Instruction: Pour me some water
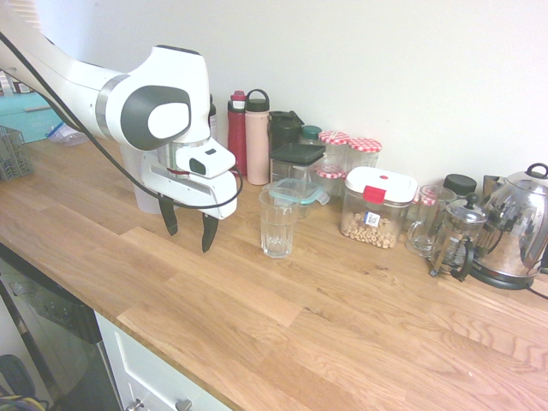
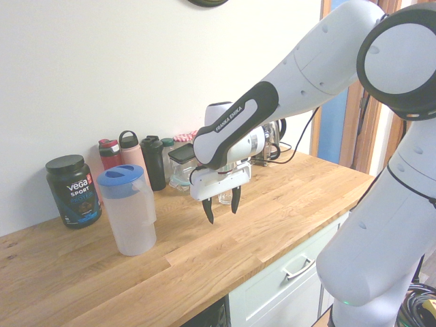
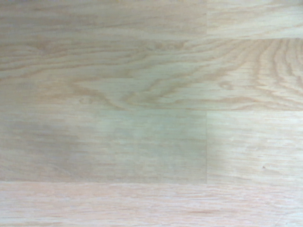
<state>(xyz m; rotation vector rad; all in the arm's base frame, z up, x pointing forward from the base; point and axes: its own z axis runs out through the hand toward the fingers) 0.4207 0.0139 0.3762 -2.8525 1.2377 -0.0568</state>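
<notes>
The claw [image 1: 189,229] hung above the wooden table [image 1: 342,325], pointing straight down, its two dark fingers [image 2: 208,211] spread apart and holding nothing. Only bare wood grain showed in the wrist view. Just beside the claw stood the empty drinking glass [image 1: 278,223], upright on the table and not touching the fingers. On the claw's other side the frosted water pitcher [image 2: 128,211] with its blue lid stood upright, a little way off, nearer the wall. Behind it sat a dark Vega protein tub [image 2: 72,191]. Along the wall ran a red bottle [image 1: 237,128], a pink bottle [image 1: 257,137], storage jars and a lidded container of nuts [image 1: 374,210], then a French press [image 1: 458,235] and a steel kettle [image 1: 518,227].
</notes>
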